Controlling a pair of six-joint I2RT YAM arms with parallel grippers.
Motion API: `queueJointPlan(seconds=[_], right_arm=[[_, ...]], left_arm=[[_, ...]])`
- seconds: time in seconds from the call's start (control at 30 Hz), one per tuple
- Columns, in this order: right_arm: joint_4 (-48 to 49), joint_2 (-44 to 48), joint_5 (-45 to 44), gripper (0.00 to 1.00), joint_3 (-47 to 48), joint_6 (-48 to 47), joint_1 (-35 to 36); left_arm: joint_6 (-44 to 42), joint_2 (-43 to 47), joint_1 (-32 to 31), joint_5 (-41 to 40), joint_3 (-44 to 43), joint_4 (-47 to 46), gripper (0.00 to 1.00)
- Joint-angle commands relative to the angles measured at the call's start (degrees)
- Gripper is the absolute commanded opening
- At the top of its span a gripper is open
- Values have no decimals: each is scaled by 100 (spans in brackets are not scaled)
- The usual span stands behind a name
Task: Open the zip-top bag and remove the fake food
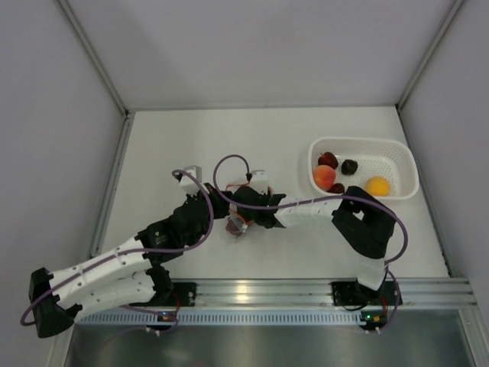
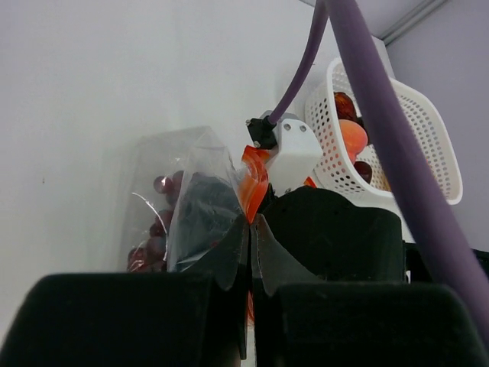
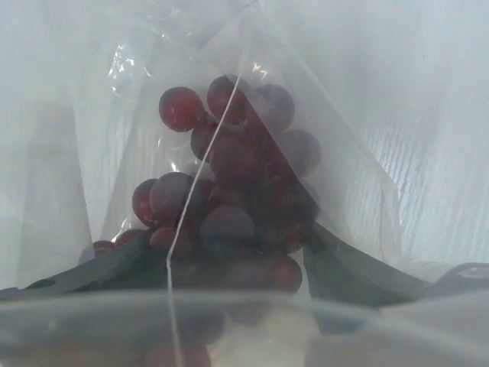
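Your left claw (image 2: 250, 233) is pinching the zip-top bag (image 2: 195, 191) mid-table (image 1: 191, 138), left of the basket (image 1: 397, 164). The right claw (image 1: 246, 208) faces the grape bunch (image 3: 229, 206) inside; film hides its grip. Likely next: close on grapes, withdraw.

— Any lettering, numbers, labels to log?
— None legible in any view.
— Checked the zip-top bag (image 2: 191, 180)?
— Clear film and a red-orange strip only; no print made out.
— White basket (image 1: 403, 170), 2 o'clock on the table?
— Plain perforated plastic, unmarked as far as seen.
— Base rail (image 1: 260, 290), 6 o'clock?
— Bare metal; nothing readable, detail too small to settle further.
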State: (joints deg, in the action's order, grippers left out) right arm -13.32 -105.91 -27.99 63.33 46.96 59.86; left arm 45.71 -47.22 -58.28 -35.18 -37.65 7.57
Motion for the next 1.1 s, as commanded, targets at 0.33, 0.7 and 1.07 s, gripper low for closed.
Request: queueJointPlan(seconds=[0.33,0.7,1.07], right_arm=[[356,-106,364,23,-39,-1646,-528],[1138,755,513,0,-672,-2322,-475],[1754,2073,1216,0,-1384,-3043,-326]], left_arm=[[-203,-261,27,204,-93,289,0],[-897,-744,63,46,-700,280,0],[-1144,-1210,291,195,-1060,289,0]])
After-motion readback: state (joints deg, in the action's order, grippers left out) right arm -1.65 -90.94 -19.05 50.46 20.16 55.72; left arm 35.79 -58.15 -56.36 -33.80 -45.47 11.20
